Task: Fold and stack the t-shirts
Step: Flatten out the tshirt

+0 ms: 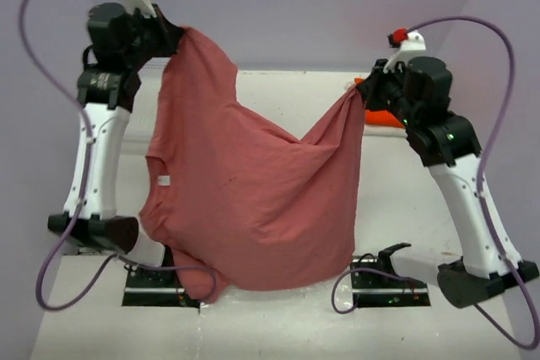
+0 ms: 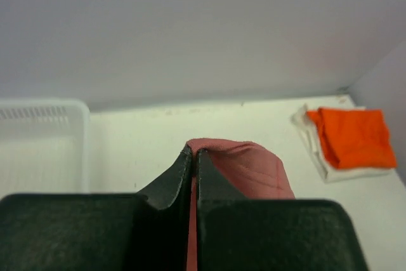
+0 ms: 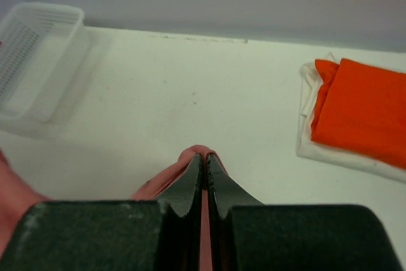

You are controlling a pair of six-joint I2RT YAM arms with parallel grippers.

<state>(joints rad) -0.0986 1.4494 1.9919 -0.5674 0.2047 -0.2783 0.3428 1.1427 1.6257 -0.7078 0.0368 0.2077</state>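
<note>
The rose-red t-shirt (image 1: pixel 253 191) hangs spread in the air between my two raised arms, its collar at the lower left and its lower edge draping near the arm bases. My left gripper (image 1: pixel 179 35) is shut on the shirt's upper left corner; the pinched cloth shows in the left wrist view (image 2: pixel 244 163). My right gripper (image 1: pixel 361 94) is shut on the upper right corner, and its wrist view shows the cloth (image 3: pixel 184 163) bunched at the fingertips. The folded orange t-shirt (image 3: pixel 361 109) lies on the folded white t-shirt (image 3: pixel 307 144) at the back right.
A white plastic mesh basket (image 3: pixel 35 61) stands at the back left of the table; it also shows in the left wrist view (image 2: pixel 38 144). The hanging shirt hides much of the white table (image 1: pixel 278 94). Purple cables loop beside both arms.
</note>
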